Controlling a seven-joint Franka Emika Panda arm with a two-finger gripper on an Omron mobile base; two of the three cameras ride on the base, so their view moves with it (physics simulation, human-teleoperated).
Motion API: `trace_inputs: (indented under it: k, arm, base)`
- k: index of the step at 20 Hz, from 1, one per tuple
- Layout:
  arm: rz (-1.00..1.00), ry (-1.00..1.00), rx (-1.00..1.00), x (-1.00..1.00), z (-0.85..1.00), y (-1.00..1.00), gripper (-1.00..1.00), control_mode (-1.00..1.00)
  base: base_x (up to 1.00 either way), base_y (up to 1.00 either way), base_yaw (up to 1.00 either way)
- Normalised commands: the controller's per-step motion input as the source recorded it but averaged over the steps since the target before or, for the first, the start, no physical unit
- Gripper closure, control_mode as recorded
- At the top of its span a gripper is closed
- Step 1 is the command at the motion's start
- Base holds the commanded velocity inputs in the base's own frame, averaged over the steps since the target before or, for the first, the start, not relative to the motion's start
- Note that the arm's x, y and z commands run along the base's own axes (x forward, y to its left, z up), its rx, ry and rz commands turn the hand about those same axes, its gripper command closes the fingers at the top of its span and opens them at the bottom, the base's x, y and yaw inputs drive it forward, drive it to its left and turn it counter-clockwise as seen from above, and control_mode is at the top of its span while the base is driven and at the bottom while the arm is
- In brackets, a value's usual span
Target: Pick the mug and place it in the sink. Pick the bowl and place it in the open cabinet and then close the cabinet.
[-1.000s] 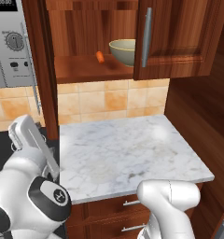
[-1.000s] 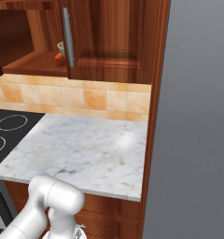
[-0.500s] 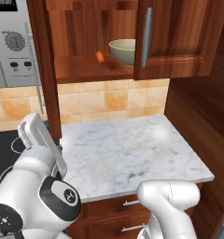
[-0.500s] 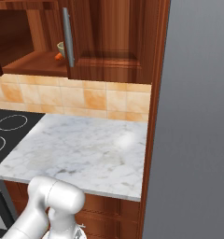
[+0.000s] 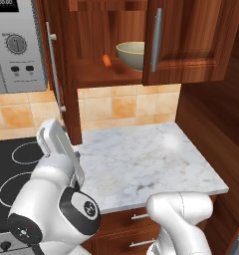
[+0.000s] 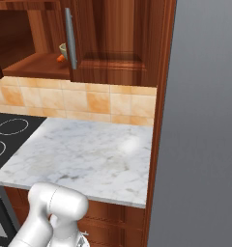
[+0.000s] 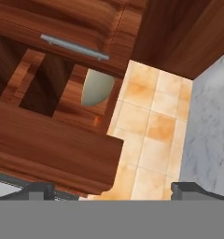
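The olive-tan bowl point(image 5: 131, 55) sits on the lower shelf inside the wooden wall cabinet point(image 5: 191, 40); a sliver of the bowl point(image 6: 63, 49) peeks out beside the door handle. The cabinet's left door point(image 5: 59, 74) stands open and its right door is shut. In the hand view the bowl point(image 7: 97, 86) lies in the shelf opening, far beyond my gripper point(image 7: 116, 191), which is open and holds nothing. My arm point(image 5: 61, 159) is folded low at the counter's left end, below the open door. The mug and the sink are out of view.
A small orange item point(image 5: 107, 61) lies on the shelf left of the bowl. The marble counter point(image 5: 141, 159) spreads below the cabinet. A black stovetop point(image 5: 12, 174) lies to its left, with a microwave point(image 5: 14, 50) above. A wooden side wall point(image 5: 216, 124) closes the right.
My hand has swung rightward, from over the stovetop toward the counter's left edge under the open door. The bowl and the right cabinet door stay as they were, but the left door has swung partly closed.
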Motion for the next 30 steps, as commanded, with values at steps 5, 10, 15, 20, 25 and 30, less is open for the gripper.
trace_inputs:
  k: [5,10,15,20,25,30]
  arm:
    - [-0.04,-0.01,0.05,0.24,0.00,-0.27,-1.00,-1.00]
    - [-0.04,0.00,0.05,0.32,0.00,-0.32,-1.00,-1.00]
    - [-0.03,0.00,0.06,0.38,0.00,-0.27,-1.00,-1.00]
    - [-0.03,0.00,0.08,0.31,0.00,-0.34,-1.00,-1.00]
    - [-0.03,0.00,0.08,0.37,0.00,-0.37,-1.00,-1.00]
    - [-0.03,0.00,0.07,0.42,0.00,-0.38,-1.00,-1.00]
  base:
    - [0.00,0.00,0.00]
    - [0.00,0.00,0.00]
    - [0.00,0.00,0.00]
    - [0.00,0.00,0.00]
    - [0.00,0.00,0.00]
    - [0.00,0.00,0.00]
